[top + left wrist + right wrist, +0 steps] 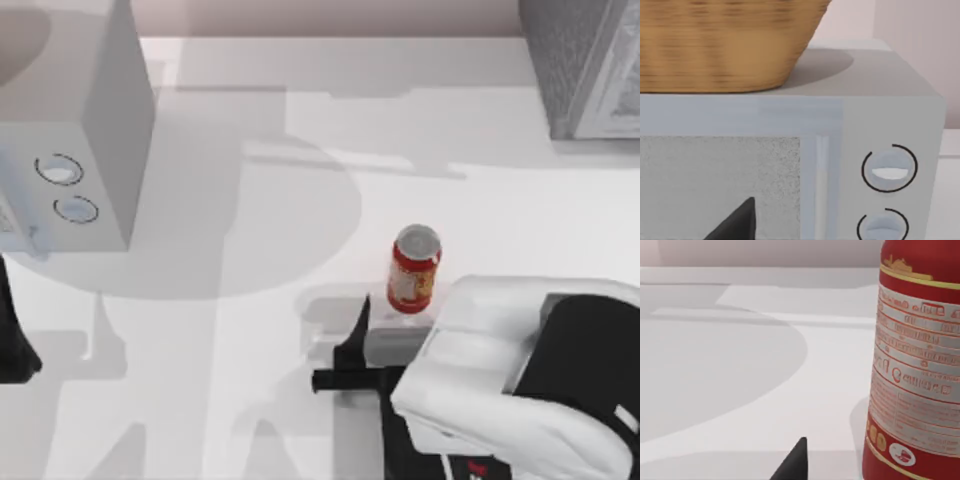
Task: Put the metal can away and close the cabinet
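The metal can (413,268), red with a silver top and a yellow-and-white label, stands upright on the white table right of centre. It looms close in the right wrist view (915,370). My right gripper (390,318) sits low just in front of the can and points at it, open. One black fingertip (796,460) lies beside the can without touching it; the other finger is hidden under the arm. The cabinet (580,70), dark grey and speckled with a paler framed panel, stands at the far right corner. My left arm (14,345) rests at the left edge.
A smooth pale grey box with two round dials (70,150) fills the far left; in the left wrist view it is close (890,167), with a wicker basket (725,45) on top. Bare white table (330,150) stretches between can and cabinet.
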You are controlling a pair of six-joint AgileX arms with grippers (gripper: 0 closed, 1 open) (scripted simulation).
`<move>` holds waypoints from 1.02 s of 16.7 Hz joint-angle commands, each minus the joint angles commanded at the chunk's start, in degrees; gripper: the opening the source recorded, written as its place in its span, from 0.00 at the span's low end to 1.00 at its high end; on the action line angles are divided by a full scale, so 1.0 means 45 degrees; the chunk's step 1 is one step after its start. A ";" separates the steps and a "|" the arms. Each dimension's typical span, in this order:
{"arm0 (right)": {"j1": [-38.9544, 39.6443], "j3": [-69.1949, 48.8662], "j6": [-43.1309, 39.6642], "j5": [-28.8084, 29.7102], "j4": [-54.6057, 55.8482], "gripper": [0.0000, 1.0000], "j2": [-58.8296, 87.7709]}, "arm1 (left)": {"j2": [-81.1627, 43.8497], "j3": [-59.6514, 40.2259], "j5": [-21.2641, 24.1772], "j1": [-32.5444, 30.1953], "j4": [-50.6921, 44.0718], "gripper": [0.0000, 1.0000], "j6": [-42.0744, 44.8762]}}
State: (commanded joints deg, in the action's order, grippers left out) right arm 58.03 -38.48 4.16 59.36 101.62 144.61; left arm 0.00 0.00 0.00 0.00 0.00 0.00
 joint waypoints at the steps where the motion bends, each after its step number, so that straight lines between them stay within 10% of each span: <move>1: -0.0086 -0.0099 -0.0138 0.0002 0.0053 1.00 -0.0094 | 0.0000 0.0000 0.0000 0.0000 0.0000 1.00 0.0000; 17: -0.1782 -0.0963 -0.0790 -0.1582 -0.0630 1.00 -0.0633 | 0.0000 0.0000 0.0000 0.0000 0.0000 1.00 0.0000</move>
State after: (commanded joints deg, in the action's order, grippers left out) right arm 50.01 -42.81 0.61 52.24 98.78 141.76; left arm 0.00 0.00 0.00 0.00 0.00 0.00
